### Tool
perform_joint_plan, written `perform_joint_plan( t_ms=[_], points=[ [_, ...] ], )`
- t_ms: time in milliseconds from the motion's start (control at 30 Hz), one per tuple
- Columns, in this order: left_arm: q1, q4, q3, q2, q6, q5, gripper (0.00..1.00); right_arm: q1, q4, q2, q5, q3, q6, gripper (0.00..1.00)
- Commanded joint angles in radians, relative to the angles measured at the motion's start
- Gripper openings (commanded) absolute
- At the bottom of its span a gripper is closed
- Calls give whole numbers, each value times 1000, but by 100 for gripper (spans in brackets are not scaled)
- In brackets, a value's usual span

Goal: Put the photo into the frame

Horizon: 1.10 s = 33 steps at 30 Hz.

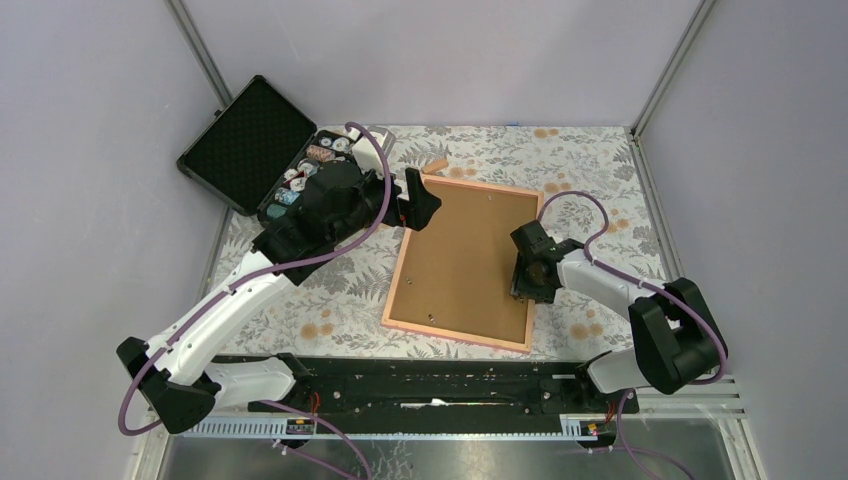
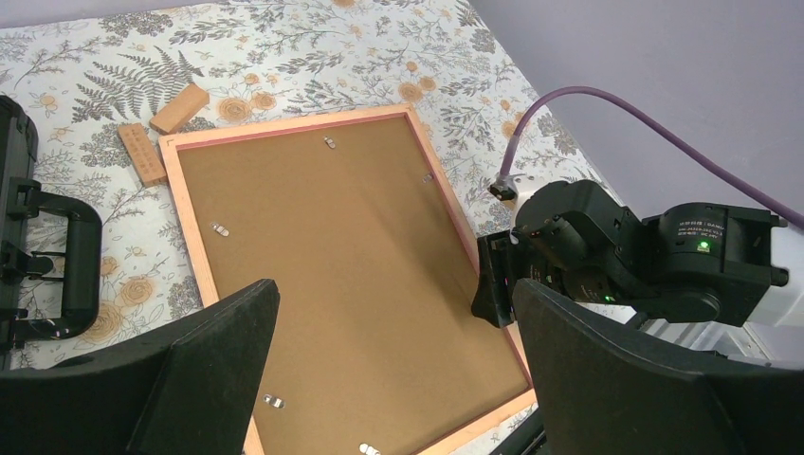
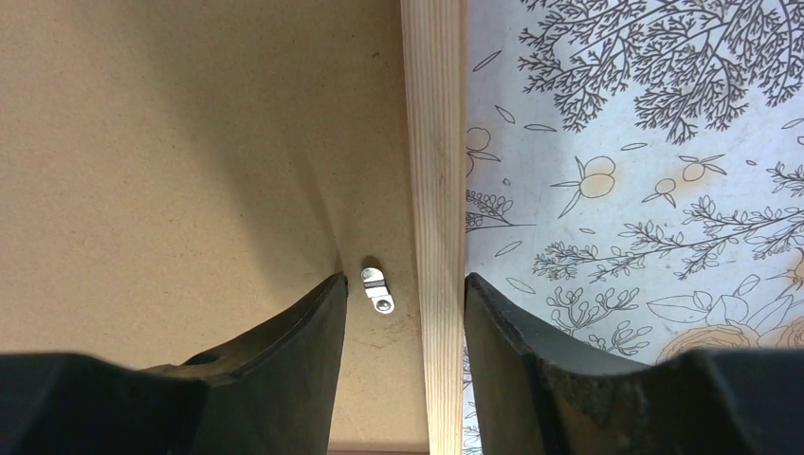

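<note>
**A:** How does the right gripper point(image 3: 406, 284) stand?

**B:** Partly open, and it holds nothing. It points straight down over the frame point(image 3: 434, 142), astride that frame's right rail. One finger point(image 3: 275, 360) is over the brown board point(image 1: 465, 255) inside the frame. The other finger point(image 3: 569, 370) is at the rail's outer edge, over the flowered tablecloth point(image 3: 616, 190). A small metal clip point(image 3: 376, 289) lies between the two fingers, just inside the rail (I cannot tell whether either tip actually presses down).

**A:** And the arm behind it?

**B:** The wrist is bent downward and the forearm reaches in from the frame's right. The elbow is raised high, beyond the frame's near right corner.

**A:** The left gripper point(image 2: 391, 299)?

**B:** It is spread as wide as it goes and is empty. It hangs above the frame's far left corner and touches nothing. Its arm stretches in a long diagonal from the near left side.

**A:** Where is the frame itself?

**B:** It lies flat on the tablecloth with the brown board filling it, its back facing up. Two wooden blocks point(image 2: 179, 107) lie just outside its far left corner. A black case point(image 1: 245, 145) stands open further out on that side.
</note>
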Motion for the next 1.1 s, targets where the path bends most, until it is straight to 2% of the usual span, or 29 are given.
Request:
perform_joint_plan(
  t_ms=[0,400,600,767,1067],
  points=[
    [-5,59,-1,0,-1,5,99,5,18,14,45,6,22,52],
    [-6,59,-1,-1,0,4,99,5,18,15,52,-10,42,37],
    [-11,58,-2,-2,2,0,99,4,21,18,50,-18,77,23],
    [-14,59,-1,-4,3,-4,99,4,21,8,61,-31,156,0],
    [-16,57,-2,-10,5,-6,99,5,-75,90,59,-28,479,0]
  ],
)
